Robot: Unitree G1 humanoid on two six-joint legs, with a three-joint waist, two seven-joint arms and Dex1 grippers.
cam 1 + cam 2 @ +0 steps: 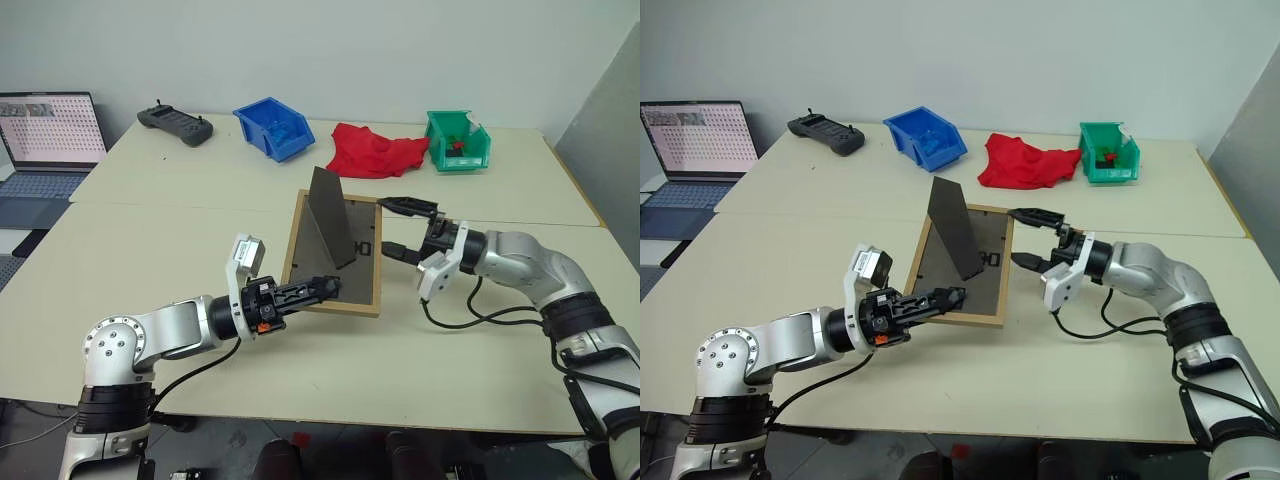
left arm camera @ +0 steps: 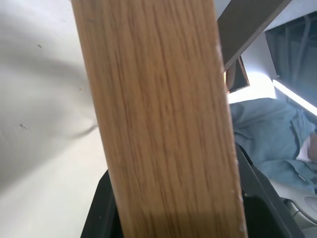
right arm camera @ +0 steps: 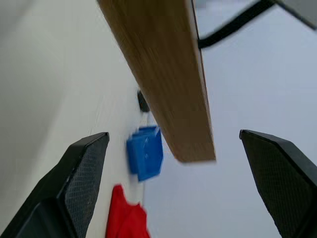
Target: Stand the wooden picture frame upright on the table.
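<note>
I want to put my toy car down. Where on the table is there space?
Bare table lies near the front edge, right of the wooden picture frame. It is crowded at the back: blue bin, red cloth, green bin.

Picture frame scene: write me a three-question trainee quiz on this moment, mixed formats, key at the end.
1. True or false: the wooden picture frame lies back-up on the table with its stand folded out.
2. Which pincer grips the frame's near edge? A) left pincer B) right pincer
3. Fill in: the right pincer stands ___ beside the frame's far right corner.

Key: 1 false; 2 A; 3 open.
</note>
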